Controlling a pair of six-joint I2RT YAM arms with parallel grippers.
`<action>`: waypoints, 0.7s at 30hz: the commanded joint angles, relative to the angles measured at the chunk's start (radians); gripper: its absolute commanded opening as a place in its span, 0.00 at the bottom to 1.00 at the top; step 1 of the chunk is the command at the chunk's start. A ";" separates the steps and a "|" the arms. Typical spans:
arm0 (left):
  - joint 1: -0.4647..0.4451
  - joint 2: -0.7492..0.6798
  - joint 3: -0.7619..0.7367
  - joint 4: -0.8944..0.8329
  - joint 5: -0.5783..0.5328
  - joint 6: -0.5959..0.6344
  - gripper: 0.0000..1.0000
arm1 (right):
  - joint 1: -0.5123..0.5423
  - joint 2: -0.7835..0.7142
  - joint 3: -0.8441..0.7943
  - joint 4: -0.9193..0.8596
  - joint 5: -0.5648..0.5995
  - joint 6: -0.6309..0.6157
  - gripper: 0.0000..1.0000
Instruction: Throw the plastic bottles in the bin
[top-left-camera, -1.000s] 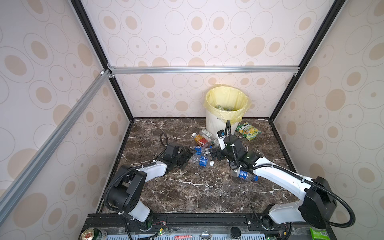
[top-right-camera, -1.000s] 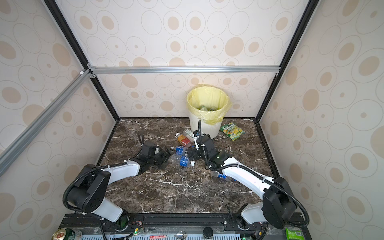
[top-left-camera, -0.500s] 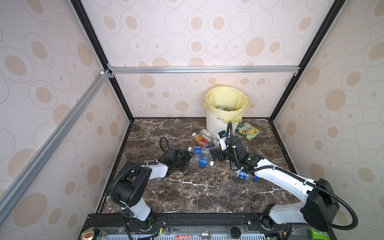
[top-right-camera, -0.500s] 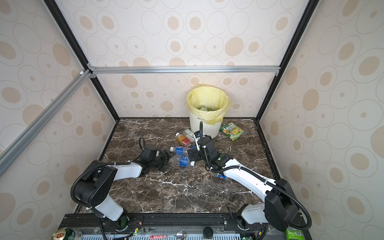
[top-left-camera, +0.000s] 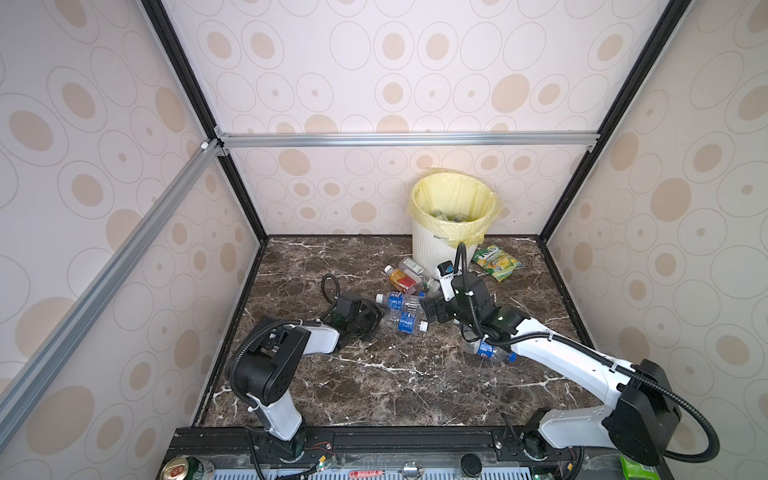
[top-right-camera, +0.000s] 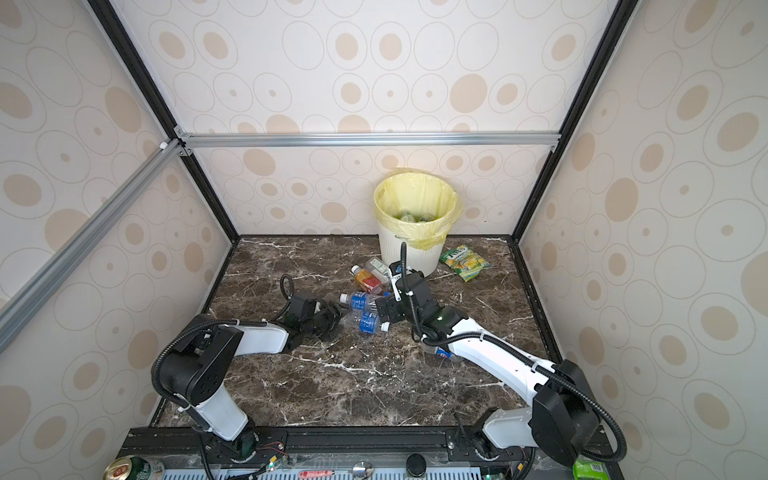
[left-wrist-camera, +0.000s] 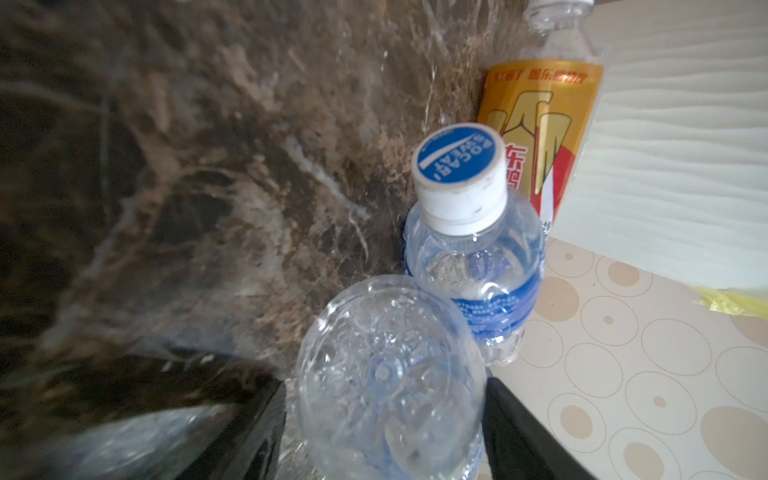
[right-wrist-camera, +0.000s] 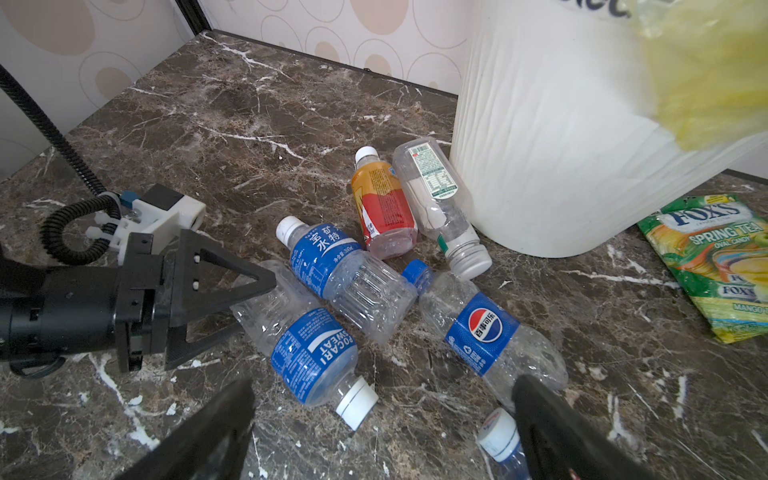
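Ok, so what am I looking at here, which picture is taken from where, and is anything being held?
Two white-and-black robot arms with two-fingered grippers stand at a dark marble table. Both top views look down from overhead; the other two come from cameras on each wrist. Small plastic bottles lie before the round white ribbed bin lined with a yellow bag; a green snack packet lies beside it. The left gripper straddles the base of a clear blue-labelled bottle; whether it pinches it I cannot tell. The right gripper hovers open, holding nothing.

Both top views bright, evenly lit, shadows soft. Left wrist: tabletop (left-wrist-camera: 187, 187) smeared with blur, near bottle base (left-wrist-camera: 390, 374) soft, bin (left-wrist-camera: 685, 124) washed white. Right wrist crisp.
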 joint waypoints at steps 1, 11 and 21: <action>-0.005 0.020 -0.013 -0.002 -0.025 0.020 0.72 | 0.006 -0.010 0.028 -0.015 -0.002 0.001 0.99; -0.005 0.043 -0.063 0.065 -0.027 -0.007 0.63 | 0.043 0.021 0.019 -0.027 0.005 0.001 0.98; -0.026 0.035 -0.019 0.012 -0.020 0.007 0.77 | 0.060 0.040 0.010 -0.009 0.003 0.025 0.97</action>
